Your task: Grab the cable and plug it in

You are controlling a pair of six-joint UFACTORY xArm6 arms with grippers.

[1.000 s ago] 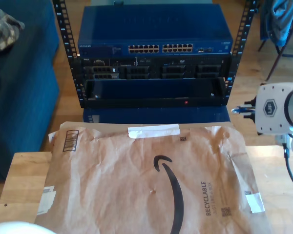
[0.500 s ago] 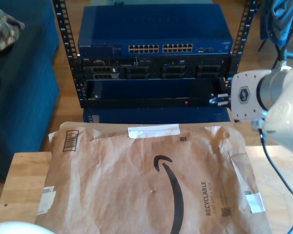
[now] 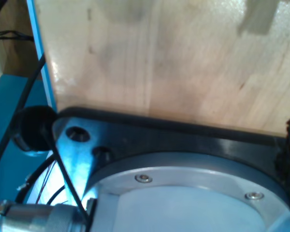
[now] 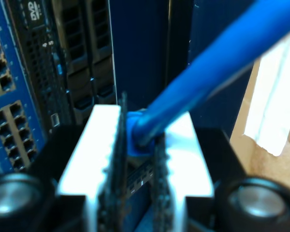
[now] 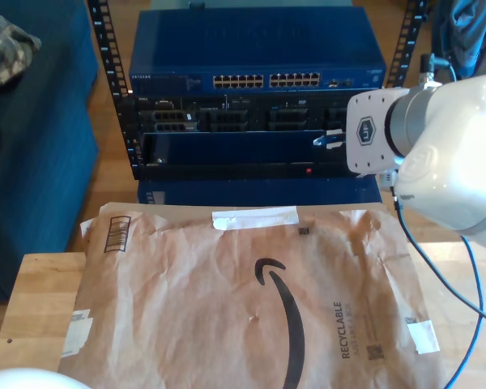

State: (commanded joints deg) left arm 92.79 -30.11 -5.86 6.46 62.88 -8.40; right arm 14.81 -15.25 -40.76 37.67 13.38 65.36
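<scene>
Two jaws of my second gripper (image 4: pixel 137 159) are clamped on the cable (image 4: pixel 208 72), whose bright-blue run leaves the jaws and rises toward the upper right of the second wrist view; its plug end is hidden between the pads. Behind the jaws stands the network switch (image 4: pixel 5 101), its port rows at the left of that frame, with dark server bays (image 4: pixel 82 58) beside them. In the exterior view the same arm reaches in from the exterior view's right, the gripper tip (image 5: pixel 330 139) held in front of the rack (image 5: pixel 255 105) at the level of the black server bays, below the row of ports on the blue switch. A thin blue length of the cable (image 5: pixel 474 324) hangs down at the lower right of the exterior view. A brown paper mailer (image 5: pixel 251 300) lies flat on the wooden table (image 5: pixel 40 300) in the lower half of that frame. The first wrist view looks at a wooden surface (image 3: pixel 174 58) and a black-rimmed round base (image 3: pixel 183 188); I cannot tell how my first gripper's jaws stand.
</scene>
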